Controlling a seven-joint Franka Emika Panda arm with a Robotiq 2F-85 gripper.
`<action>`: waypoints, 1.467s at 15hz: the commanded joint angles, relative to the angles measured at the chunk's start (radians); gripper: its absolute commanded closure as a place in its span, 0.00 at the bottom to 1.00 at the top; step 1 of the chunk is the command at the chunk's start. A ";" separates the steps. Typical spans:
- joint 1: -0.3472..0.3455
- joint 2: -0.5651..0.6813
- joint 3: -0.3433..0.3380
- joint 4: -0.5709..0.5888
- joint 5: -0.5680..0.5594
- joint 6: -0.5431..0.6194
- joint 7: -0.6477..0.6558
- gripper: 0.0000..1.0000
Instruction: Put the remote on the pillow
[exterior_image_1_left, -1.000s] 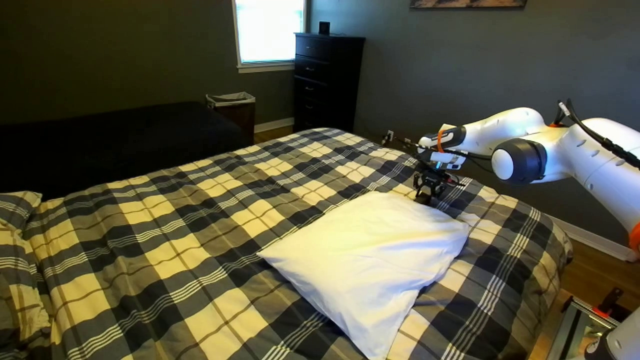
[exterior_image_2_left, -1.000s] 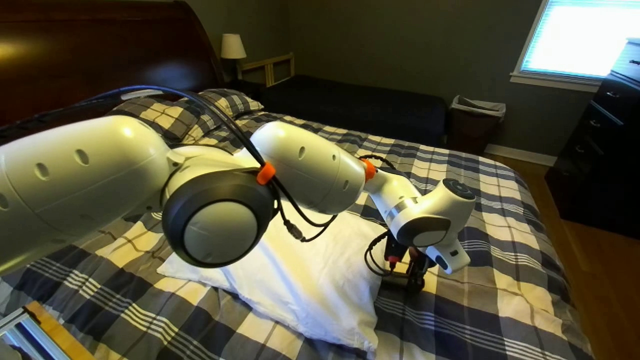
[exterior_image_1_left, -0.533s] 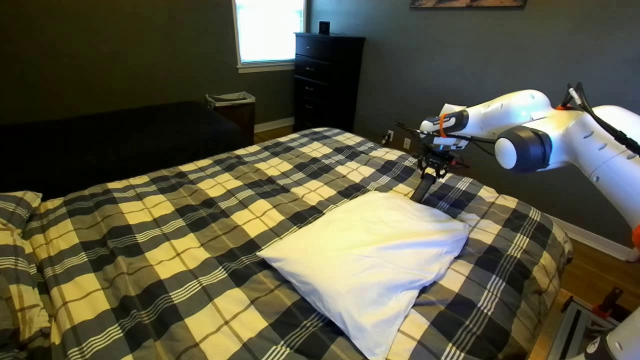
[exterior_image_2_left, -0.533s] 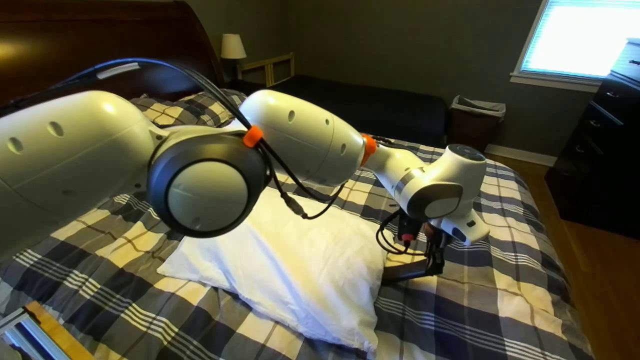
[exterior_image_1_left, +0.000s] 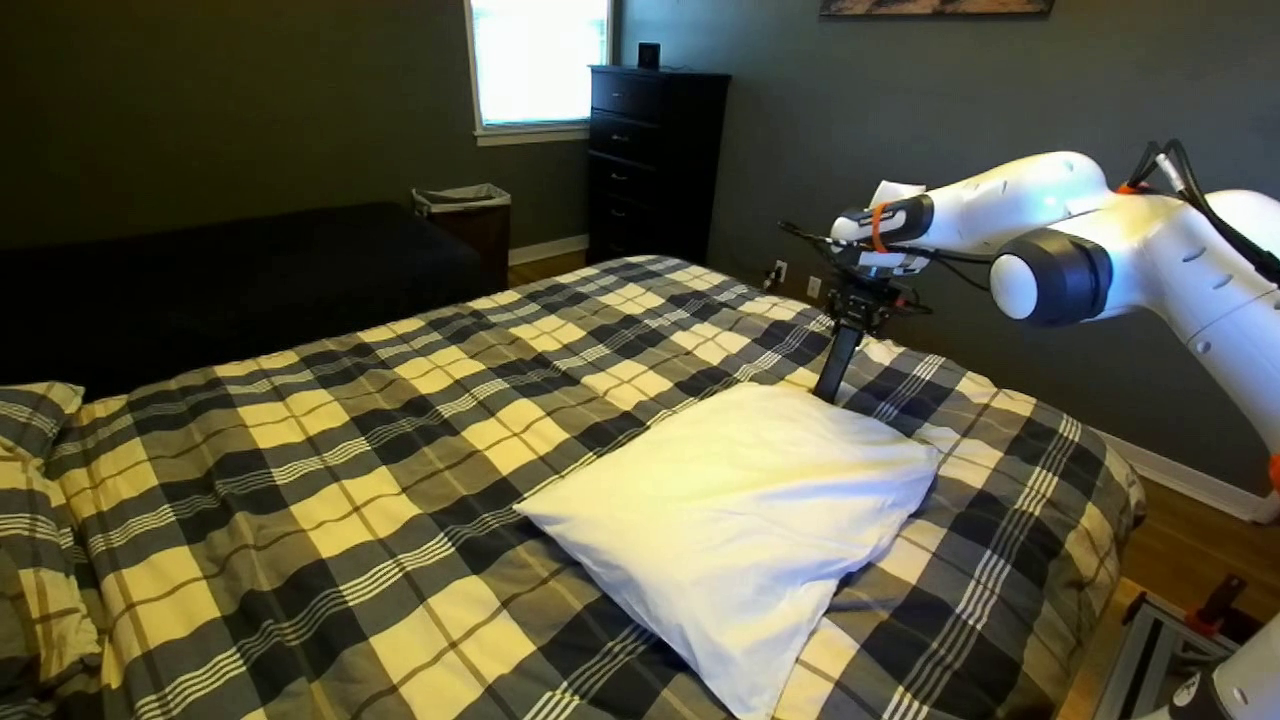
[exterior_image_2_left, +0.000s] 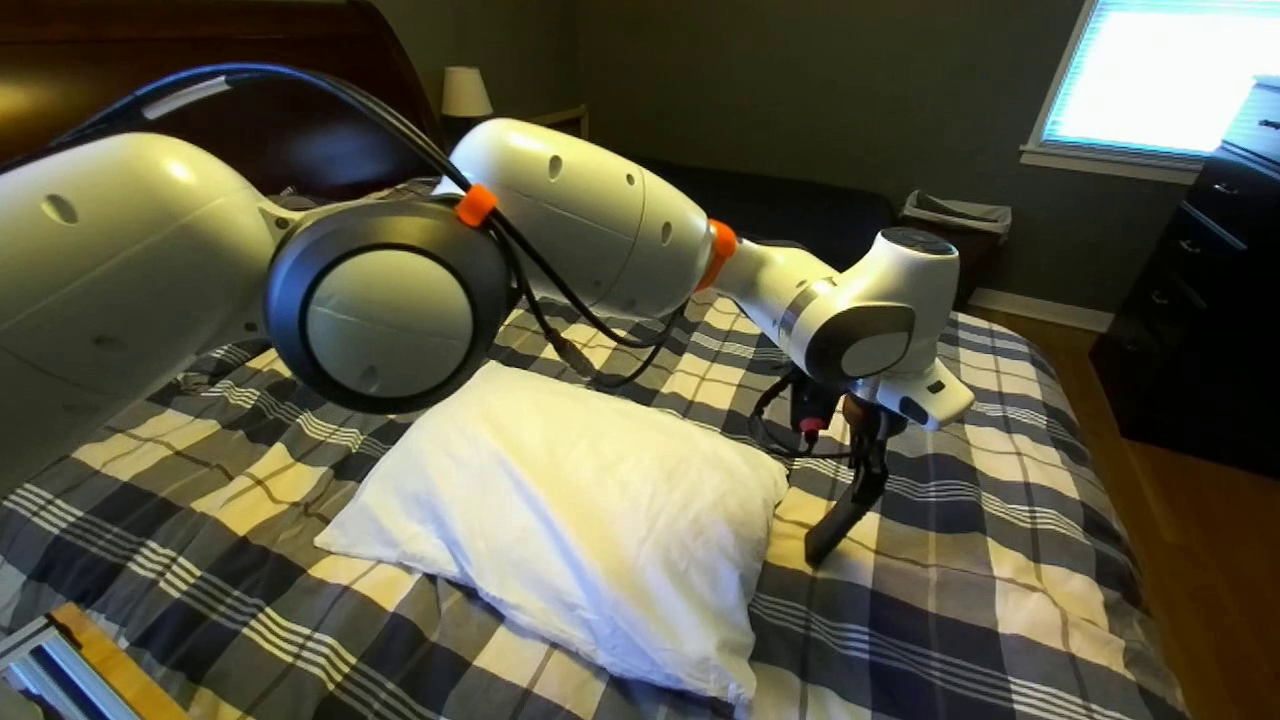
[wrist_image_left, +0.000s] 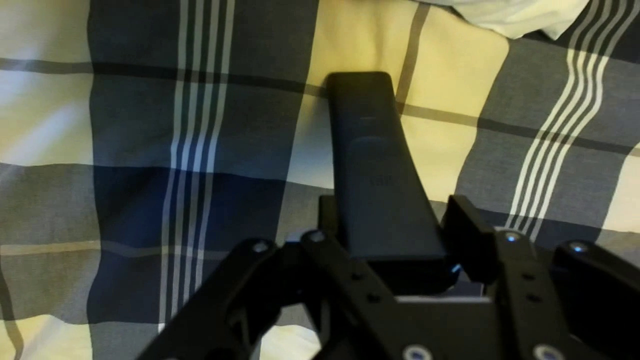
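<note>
The remote (exterior_image_1_left: 838, 366) is a slim black bar. My gripper (exterior_image_1_left: 852, 318) is shut on its upper end, and the remote hangs tilted, lower end down. In an exterior view the remote (exterior_image_2_left: 838, 528) is beside the pillow's far right corner, over the bedspread and apart from the pillow. In the wrist view the remote (wrist_image_left: 377, 160) points away between the fingers of the gripper (wrist_image_left: 395, 225). The white pillow (exterior_image_1_left: 730, 500) lies rumpled on the bed. It also shows in an exterior view (exterior_image_2_left: 590, 510), and only a corner (wrist_image_left: 525, 15) shows in the wrist view.
The checked bedspread (exterior_image_1_left: 370, 560) surrounds the pillow. Plaid pillows (exterior_image_1_left: 30, 520) lie at the bed's head. A black dresser (exterior_image_1_left: 655, 165) and a lined hamper (exterior_image_1_left: 465, 225) stand beyond the bed. The arm's base stand (exterior_image_1_left: 1150, 640) is at the bed's edge.
The gripper has risen with the remote in it. The remote has swung from nearly flat to steeply hanging, and is now seen beside the pillow. The pillow has not moved.
</note>
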 joint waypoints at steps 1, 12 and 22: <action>0.021 -0.061 -0.003 -0.075 -0.009 -0.016 -0.025 0.68; 0.016 -0.066 -0.005 -0.076 -0.019 -0.015 -0.060 0.17; -0.026 0.087 0.041 0.058 -0.086 -0.083 -0.080 0.00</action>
